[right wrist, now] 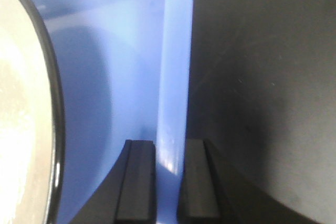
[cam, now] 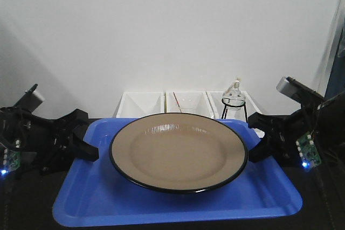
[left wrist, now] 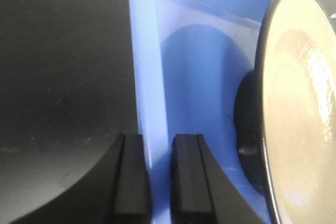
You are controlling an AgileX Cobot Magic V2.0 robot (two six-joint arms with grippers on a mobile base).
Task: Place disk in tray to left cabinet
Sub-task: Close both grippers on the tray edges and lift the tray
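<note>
Disk (cam: 179, 152): a large, round, shallow plate, glossy tan with a thin black rim, is seated in the middle of the tray and nearly spans its width.
Tray (cam: 161, 208): a shallow, bright blue rectangular plastic tray with a raised lip is used as the carrier, so the disk itself is not gripped.
Left hand (left wrist: 160, 182): closed narrowly on the tray's left lip, which is pinched between two black fingers (left wrist: 131, 177).
Right hand (right wrist: 169, 182): likewise clamped on the right lip. Opposite edges are held so that the load can be kept level.
Tabletop (left wrist: 63, 77): dark. The tray is lifted clear of it.
Behind: white open bins (cam: 141, 103) and a small glass flask on a black wire stand (cam: 235, 98) are set just beyond the far edge.
Left cabinet: not seen in any view.
Step judged: both grips are set, and the carry leftward is not yet done.
Risk: the disk could be slid by any tilt.
</note>
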